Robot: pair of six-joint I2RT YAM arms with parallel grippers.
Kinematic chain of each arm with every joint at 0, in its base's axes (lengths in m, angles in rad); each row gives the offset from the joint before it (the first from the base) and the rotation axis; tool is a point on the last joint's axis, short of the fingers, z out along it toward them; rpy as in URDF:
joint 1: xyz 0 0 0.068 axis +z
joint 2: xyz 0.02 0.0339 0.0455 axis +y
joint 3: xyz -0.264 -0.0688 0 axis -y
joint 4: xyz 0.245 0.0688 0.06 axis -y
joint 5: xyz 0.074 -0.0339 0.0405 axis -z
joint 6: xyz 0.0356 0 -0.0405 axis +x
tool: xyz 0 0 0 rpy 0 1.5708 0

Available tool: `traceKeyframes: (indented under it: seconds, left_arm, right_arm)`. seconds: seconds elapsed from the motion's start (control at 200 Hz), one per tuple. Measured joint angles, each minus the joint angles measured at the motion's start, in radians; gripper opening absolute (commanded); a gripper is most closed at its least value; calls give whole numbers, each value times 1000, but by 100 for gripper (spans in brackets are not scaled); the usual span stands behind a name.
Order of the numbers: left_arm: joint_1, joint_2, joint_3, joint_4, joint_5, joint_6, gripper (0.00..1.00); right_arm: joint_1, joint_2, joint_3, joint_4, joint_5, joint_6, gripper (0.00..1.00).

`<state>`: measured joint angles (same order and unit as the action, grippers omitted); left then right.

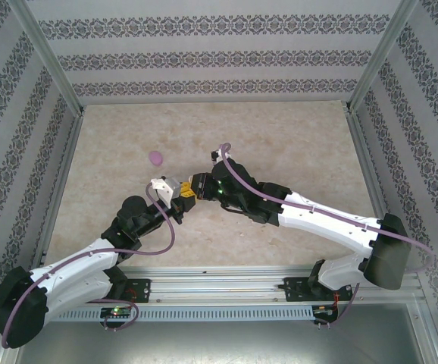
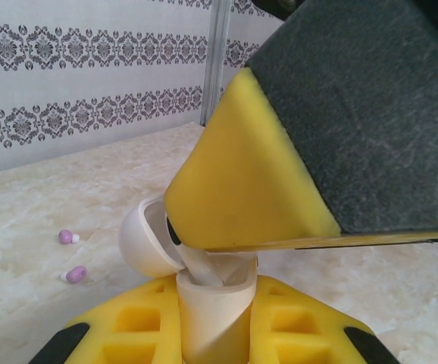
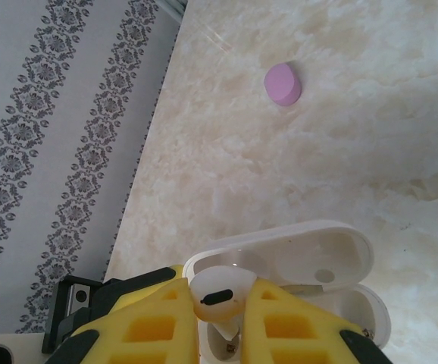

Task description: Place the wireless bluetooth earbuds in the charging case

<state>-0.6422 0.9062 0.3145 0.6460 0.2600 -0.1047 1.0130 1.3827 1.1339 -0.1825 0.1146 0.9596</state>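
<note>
The right gripper is clenched on a white earbud. Its jaws are closed to the bud's own width, with the head pinched between the yellow pads and the stem pointing down. Directly below sits the open charging case. The stem's tip looks to be already inside the well at one end, tilted a little rather than plumb. The coming move therefore seems to be a short push down along the stem's axis with a slight straightening. The left gripper reaches in from the near left and grasps the case's base, holding it upright with the lid swung open. Two purple earbuds lie loose on the table, well apart from the case. A purple puck rests to the far left of both grippers.
</note>
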Motion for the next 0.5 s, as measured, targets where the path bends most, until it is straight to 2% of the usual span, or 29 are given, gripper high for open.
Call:
traceKeyframes:
  seconds: [0.255, 0.5]
  left_arm:
    - [0, 0, 0, -1, 1, 13, 0]
    - [0, 10, 0, -5, 6, 22, 0]
  right_arm:
    - [6, 0, 0, -13, -2, 14, 16]
    - [6, 1, 5, -50, -5, 32, 22]
